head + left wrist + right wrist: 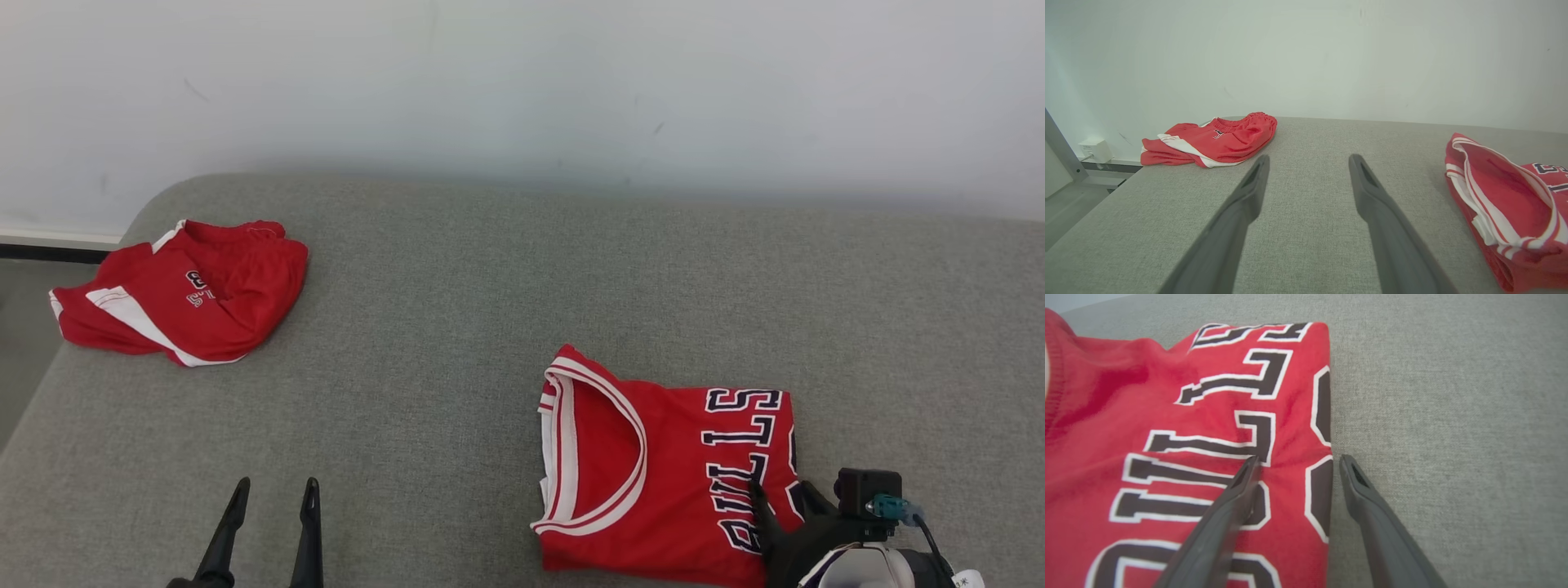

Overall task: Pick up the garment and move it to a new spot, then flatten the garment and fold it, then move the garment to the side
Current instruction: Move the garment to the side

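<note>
red jersey is seen folded on the grey padded surface, at the lower right of the head view. neckline is turned to the left, dark lettering to the right edge.

right gripper is held at that right edge, fingers spread apart. one finger is laid over the lettering, the other over bare grey cloth just beside the fold. nothing is clamped; contact with the fabric cannot be told.

left gripper is held over bare surface, fingers likewise parted, well apart from the jersey.

red shorts with white trim are bunched at the far left corner, near the pale wall.
</note>
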